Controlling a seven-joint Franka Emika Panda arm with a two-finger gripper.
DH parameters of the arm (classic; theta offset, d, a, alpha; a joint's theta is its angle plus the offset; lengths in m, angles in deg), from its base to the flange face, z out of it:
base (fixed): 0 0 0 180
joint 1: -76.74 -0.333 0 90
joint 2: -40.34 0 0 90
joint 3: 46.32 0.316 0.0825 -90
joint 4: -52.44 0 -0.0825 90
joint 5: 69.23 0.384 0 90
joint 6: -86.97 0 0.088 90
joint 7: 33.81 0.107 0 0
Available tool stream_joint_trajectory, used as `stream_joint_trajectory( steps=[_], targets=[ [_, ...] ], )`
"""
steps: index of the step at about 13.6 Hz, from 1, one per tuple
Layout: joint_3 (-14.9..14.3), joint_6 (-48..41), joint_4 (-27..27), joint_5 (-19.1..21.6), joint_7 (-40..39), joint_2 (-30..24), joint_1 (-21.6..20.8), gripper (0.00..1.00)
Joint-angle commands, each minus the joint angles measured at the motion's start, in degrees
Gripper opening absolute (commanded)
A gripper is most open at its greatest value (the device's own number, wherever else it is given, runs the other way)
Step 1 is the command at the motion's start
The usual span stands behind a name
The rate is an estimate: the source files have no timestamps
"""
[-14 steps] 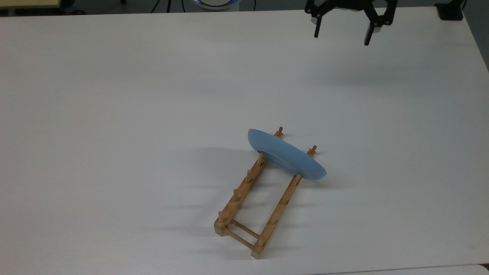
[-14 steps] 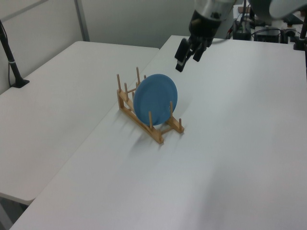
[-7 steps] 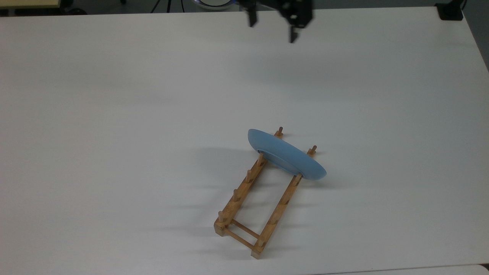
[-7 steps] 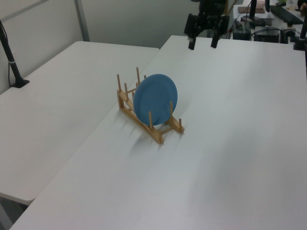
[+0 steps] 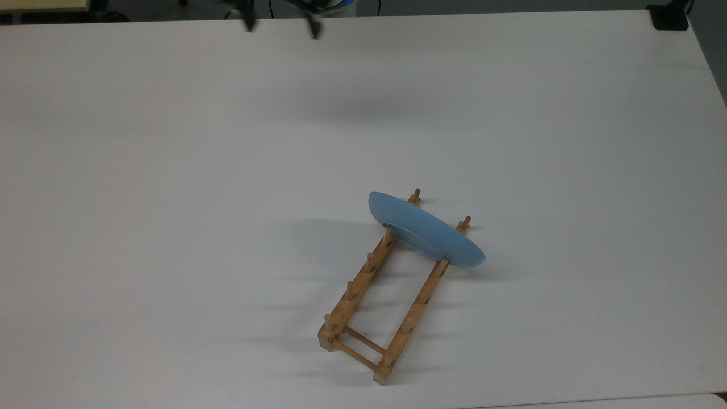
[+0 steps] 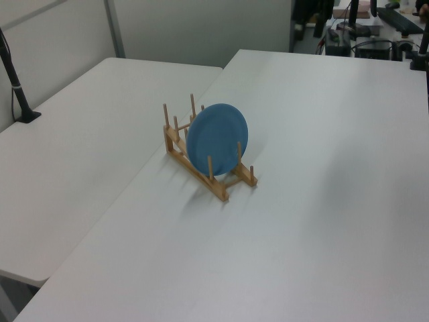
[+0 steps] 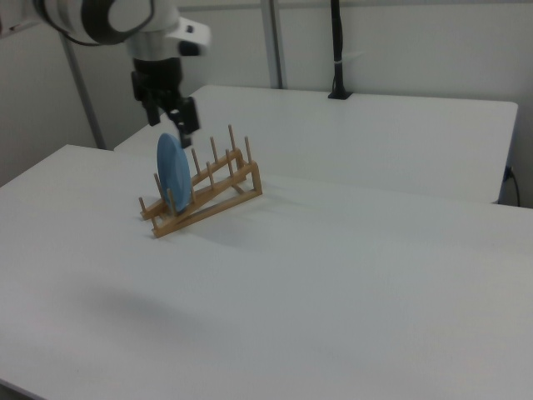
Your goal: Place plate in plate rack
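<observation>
The plate (image 5: 426, 230) stands on edge between pegs near one end of the plate rack (image 5: 386, 295), mid-surface (image 5: 170, 170). The hand (image 5: 281, 25), fingers apart and empty, hangs well away at the top view's upper edge, so the placing looks finished.

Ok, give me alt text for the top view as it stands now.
A light-blue plate stands on edge between the pegs near one end of a wooden plate rack, which lies diagonally on a white table. The robot's open claw hangs at the top view's upper edge, far from the plate and holding nothing.
</observation>
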State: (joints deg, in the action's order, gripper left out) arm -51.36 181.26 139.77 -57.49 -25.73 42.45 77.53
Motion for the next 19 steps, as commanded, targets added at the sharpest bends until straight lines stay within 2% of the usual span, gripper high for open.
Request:
stream_joint_trajectory(
  steps=[1, 2, 5, 8, 19],
  targets=[
    [-2.34, -1.12, 1.27, 0.48, -11.66, -2.47, 0.96, 1.0],
    [-2.34, -1.03, 1.09, -0.22, -12.55, -2.47, 1.05, 1.0],
    [-1.38, -1.47, 1.09, -5.75, -13.87, -2.38, 0.27, 1.0],
    [-1.29, -1.47, 1.35, -5.85, -17.64, -2.38, 0.35, 1.0],
    [-1.46, -1.12, 1.53, -5.68, -18.0, -2.21, 0.35, 1.0]
  ],
)
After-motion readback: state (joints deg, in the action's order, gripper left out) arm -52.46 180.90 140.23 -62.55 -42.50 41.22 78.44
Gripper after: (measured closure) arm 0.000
